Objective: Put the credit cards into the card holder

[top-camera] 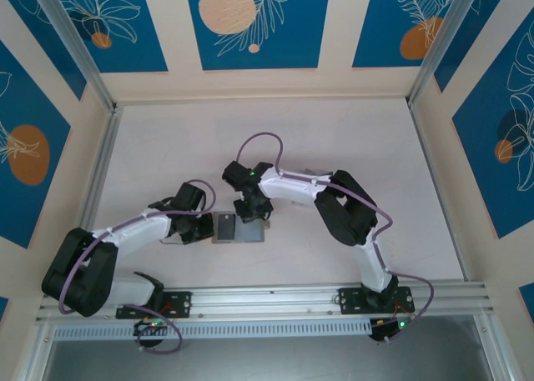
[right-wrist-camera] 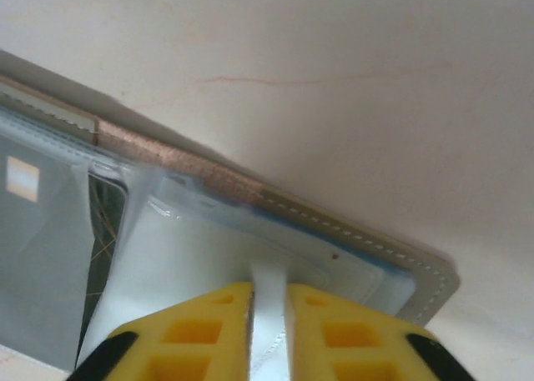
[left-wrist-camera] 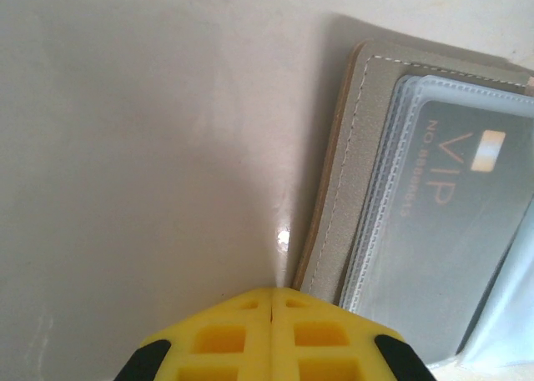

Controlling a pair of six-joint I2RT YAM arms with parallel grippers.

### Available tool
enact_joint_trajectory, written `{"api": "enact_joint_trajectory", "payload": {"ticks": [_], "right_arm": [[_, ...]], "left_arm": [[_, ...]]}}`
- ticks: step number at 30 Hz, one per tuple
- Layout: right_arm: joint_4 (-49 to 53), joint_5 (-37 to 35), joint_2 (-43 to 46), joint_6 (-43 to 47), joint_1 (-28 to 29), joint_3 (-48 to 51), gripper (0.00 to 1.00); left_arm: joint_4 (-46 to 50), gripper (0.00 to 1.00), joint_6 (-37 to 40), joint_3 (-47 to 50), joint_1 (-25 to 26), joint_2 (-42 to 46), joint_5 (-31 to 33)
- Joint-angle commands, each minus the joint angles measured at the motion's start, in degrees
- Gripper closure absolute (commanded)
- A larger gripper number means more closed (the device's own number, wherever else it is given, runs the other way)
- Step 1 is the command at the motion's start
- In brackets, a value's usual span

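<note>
Now your holder [top-camera: 238, 229] lies open on the counter [top-camera: 167, 147], long axis running left to right. Your left end effector [left-wrist-camera: 273, 302], clenched and empty, sits at its left edge, a VIP card [left-wrist-camera: 442, 198] sleeved just beyond. Your right end effector [right-wrist-camera: 269, 293], over the right half, is still closing on a pale sheet [right-wrist-camera: 269, 273], card or sleeve leaf you cannot tell, making it the nearer one for the next insertion

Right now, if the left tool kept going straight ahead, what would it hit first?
Probably the bare table: the shut left tool points just beside the card holder, though depth is unclear.
</note>
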State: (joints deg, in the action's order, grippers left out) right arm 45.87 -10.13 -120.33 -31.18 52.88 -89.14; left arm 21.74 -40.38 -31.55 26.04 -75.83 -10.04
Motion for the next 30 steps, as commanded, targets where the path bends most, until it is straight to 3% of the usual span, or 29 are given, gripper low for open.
{"api": "enact_joint_trajectory", "payload": {"ticks": [1,4,12,18,21,25,30], "right_arm": [[0.40,1.58,-2.01,0.18,0.82,1.14,0.89],[-1.74,4.67,0.04,-0.50,-0.26,2.84,0.97],[-10.35,23.08,2.83,-0.80,-2.63,4.07,0.92],[-11.24,29.51,-1.54,-1.42,-1.25,-0.47,0.94],[-8.41,23.73,-0.62,-1.09,-0.91,-1.31,0.93],[-2.32,10.02,3.35,-0.05,-0.70,-0.58,0.73],[3.07,0.51,2.77,0.77,-0.79,-0.58,0.64]], "left_arm": [[-3.15,0.99,0.92,1.76,0.24,-2.82,0.38],[-3.25,0.99,0.95,1.76,0.24,-2.92,0.29],[-2.98,0.99,0.92,1.60,0.24,-2.58,-0.48],[-1.02,0.98,1.53,-0.45,0.23,-1.34,-1.21],[-0.23,0.98,1.71,-0.97,0.24,-0.99,-0.61],[-0.94,0.97,1.62,-0.36,0.24,-1.48,-0.90],[-1.60,0.97,1.45,0.25,0.24,-2.04,-0.86]]}}
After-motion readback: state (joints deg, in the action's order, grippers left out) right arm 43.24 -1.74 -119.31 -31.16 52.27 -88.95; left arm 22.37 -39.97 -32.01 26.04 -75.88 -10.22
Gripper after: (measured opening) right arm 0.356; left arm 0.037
